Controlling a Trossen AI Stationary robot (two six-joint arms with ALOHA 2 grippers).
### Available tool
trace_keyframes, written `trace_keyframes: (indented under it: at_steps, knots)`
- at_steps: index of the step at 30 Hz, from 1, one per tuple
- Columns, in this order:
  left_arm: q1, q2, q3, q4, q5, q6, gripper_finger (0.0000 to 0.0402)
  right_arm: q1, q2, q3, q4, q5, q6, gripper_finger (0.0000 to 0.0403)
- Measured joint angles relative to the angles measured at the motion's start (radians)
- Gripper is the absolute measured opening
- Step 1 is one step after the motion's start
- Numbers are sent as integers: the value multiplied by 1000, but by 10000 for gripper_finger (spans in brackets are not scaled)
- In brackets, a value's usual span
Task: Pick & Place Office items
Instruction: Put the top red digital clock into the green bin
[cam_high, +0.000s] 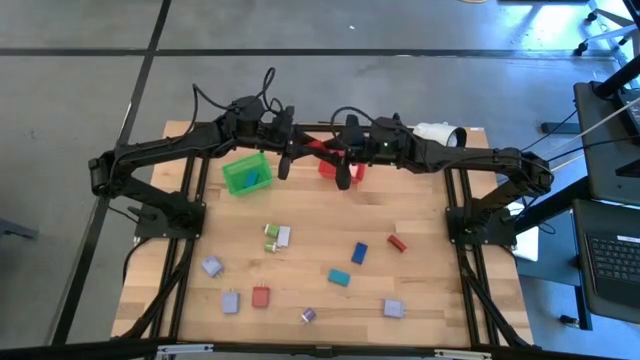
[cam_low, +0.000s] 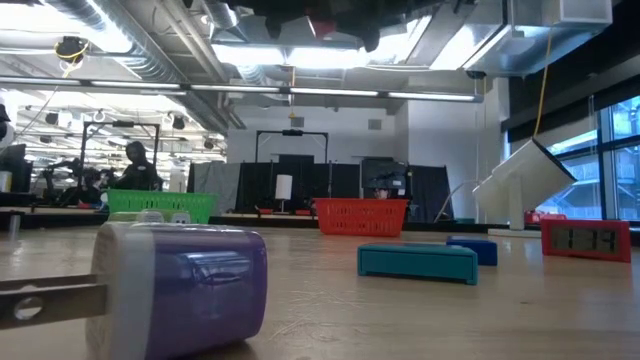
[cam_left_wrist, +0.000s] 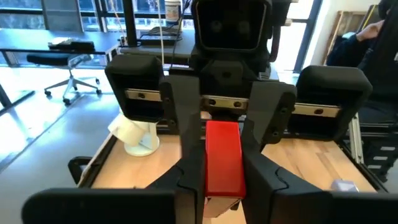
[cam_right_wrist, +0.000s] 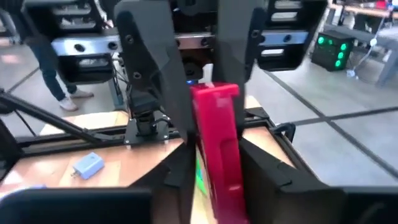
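Lavender piece (cam_low: 180, 285) fills the low view's near left, lying on the counter (cam_low: 560, 310) with a metal prong pointing off the left edge. Farther back lie a teal piece (cam_low: 417, 262) and, just behind it, a blue piece (cam_low: 475, 249). A red display piece (cam_low: 585, 240) stands at the right. At the far end a green basket (cam_low: 160, 206) sits left and a red basket (cam_low: 362, 215) sits near the middle.

From the left wrist, the left tool (cam_left_wrist: 222, 171) is clamped on a held red block (cam_left_wrist: 224, 155), which stands upright between its two dark fingers (cam_left_wrist: 186, 180). The right tool (cam_left_wrist: 227, 106) faces it head-on from the far side and reaches around the same block.

From the right wrist, that block runs up the middle of the right tool, well above the counter, with the left tool meeting it from the opposite side. Whether the right tool is gripping the block or standing just off it I cannot tell.

From above, both arms meet over the counter's far end, between and above the two baskets, and the block sits where the tools join. Loose pieces are scattered on the near half, well apart from both tools: a green-and-white pair (cam_high: 275, 237), a brown piece (cam_high: 261, 296), two lavender ones (cam_high: 212, 266) at the left, and another lavender one (cam_high: 393, 308) at the right.
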Motion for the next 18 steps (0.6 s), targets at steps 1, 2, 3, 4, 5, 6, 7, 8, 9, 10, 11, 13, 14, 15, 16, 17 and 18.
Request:
trace_keyframes:
  at_steps: [1,2,3,4,5,6,7,8,9,10,11,13,14,15,16,17,18]
  knots:
    - [0,0,0,1,2,-5,63,0,0,0,-6,3,0,134]
    - [0,0,0,3,3,-9,64,0,0,0,-14,6,-1,150]
    - [0,0,0,5,5,-12,64,-1,0,0,-21,6,-1,167]
    - [0,0,0,5,6,-17,64,-1,0,0,-28,7,-1,185]
    - [0,0,0,5,8,-24,63,-3,0,0,-38,8,-1,204]
    - [0,0,0,5,9,-30,62,-5,0,5,-67,8,-1,221]
    - [0,0,0,6,9,-38,61,-8,0,17,-112,8,-1,238]
    - [0,0,0,6,9,-45,61,-11,0,35,-171,7,-1,253]
    - [0,0,0,6,9,-51,61,-15,0,60,-237,5,-1,267]
    - [0,0,0,6,9,-53,61,-18,0,86,-302,6,-1,279]
    - [0,0,0,6,8,-53,61,-22,0,114,-371,5,-1,291]
    - [0,0,0,1,-9,-53,61,-24,0,169,-511,5,4,307]
    - [0,-1,0,-11,-24,-53,61,-24,0,197,-573,5,17,313]
    - [2,-1,0,-31,-48,-53,61,-24,0,226,-628,3,30,318]
    - [7,-2,0,-56,-69,-53,61,-24,0,252,-677,0,42,320]
    - [15,-2,0,-91,-85,-53,61,-24,-1,276,-724,-2,49,322]
    - [25,-2,0,-134,-99,-57,61,-23,-1,295,-766,-2,51,322]
